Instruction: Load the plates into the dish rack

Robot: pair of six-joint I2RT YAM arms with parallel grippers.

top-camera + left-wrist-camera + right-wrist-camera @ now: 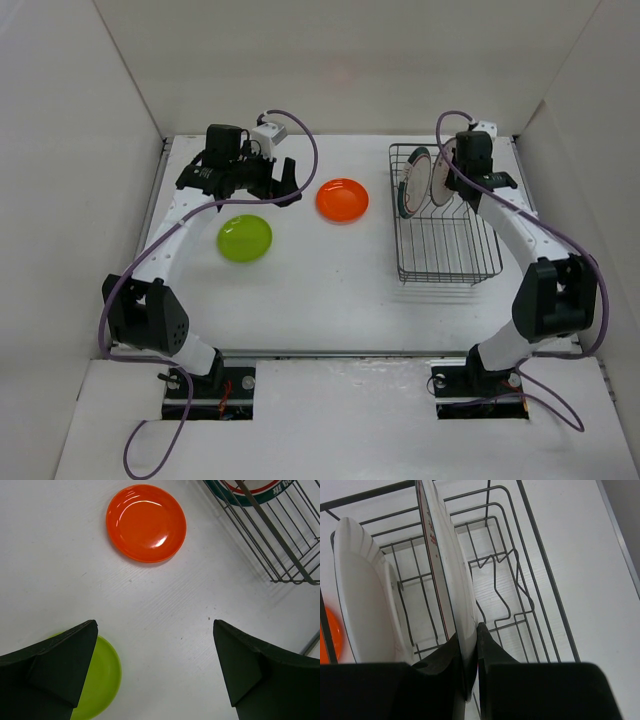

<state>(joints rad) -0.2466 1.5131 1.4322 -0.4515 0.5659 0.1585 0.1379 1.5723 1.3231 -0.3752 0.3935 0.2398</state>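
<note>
The black wire dish rack [448, 279] stands at the right. A white plate with a dark green rim [409, 186] stands upright in its far end. My right gripper [450, 172] is shut on the edge of the white plate with the orange-brown pattern [445, 555], holding it upright in the rack [540, 545] beside the green-rimmed plate [365, 595]. The orange plate [342, 199] and the lime-green plate [245, 238] lie flat on the table. My left gripper [285, 185] is open and empty above the table between them; its wrist view shows both plates [146, 522] [102, 680].
White walls enclose the table on the left, back and right. The rack's near half [450, 245] holds nothing. The rack's corner [280, 535] shows at the top right of the left wrist view.
</note>
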